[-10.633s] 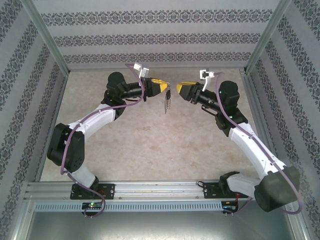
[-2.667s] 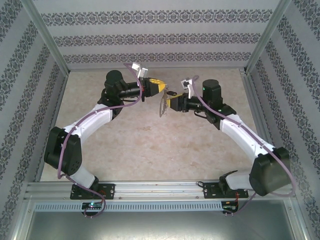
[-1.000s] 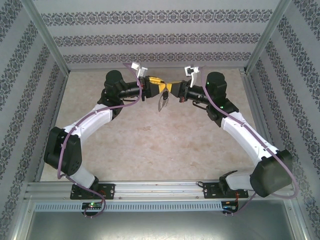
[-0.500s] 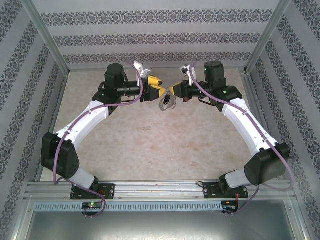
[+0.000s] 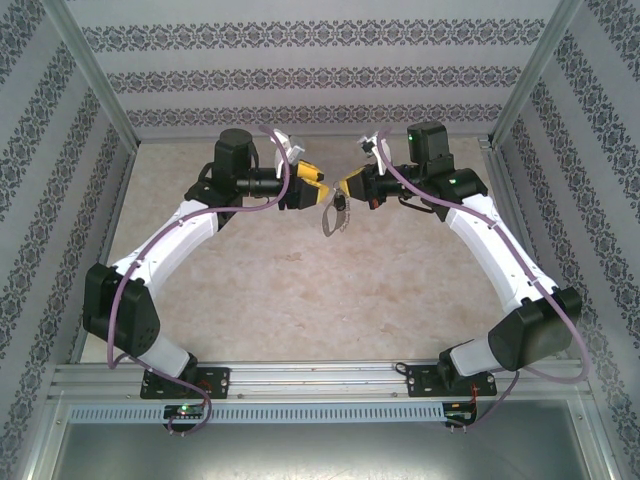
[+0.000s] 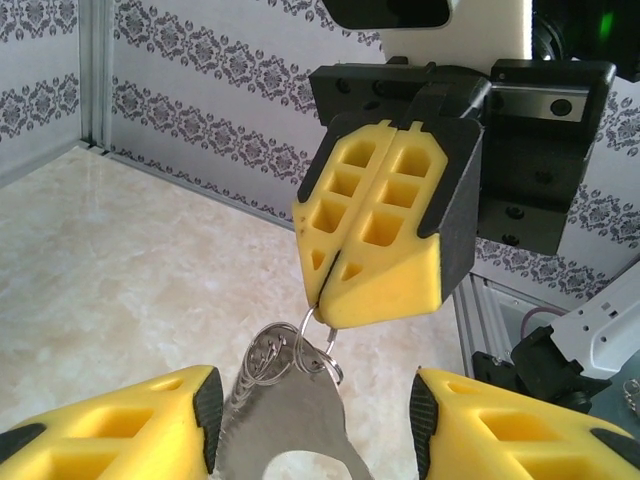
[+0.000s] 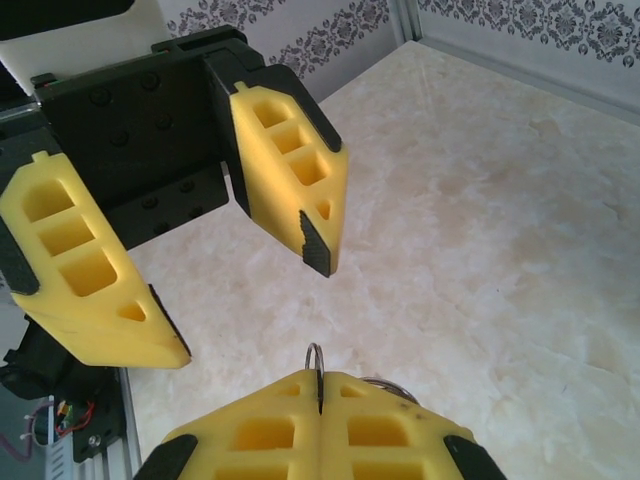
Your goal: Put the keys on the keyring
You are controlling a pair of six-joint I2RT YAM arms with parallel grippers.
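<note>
So the right gripper is clamped shut on the keyring, dangling over the table; left gripper is wide open, empty.

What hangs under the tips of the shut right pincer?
A small wire ring, pinched by the right pincer, with more small rings and the flat grey keyring dangling below. The ring's clamped part is hidden inside the grip.
</note>
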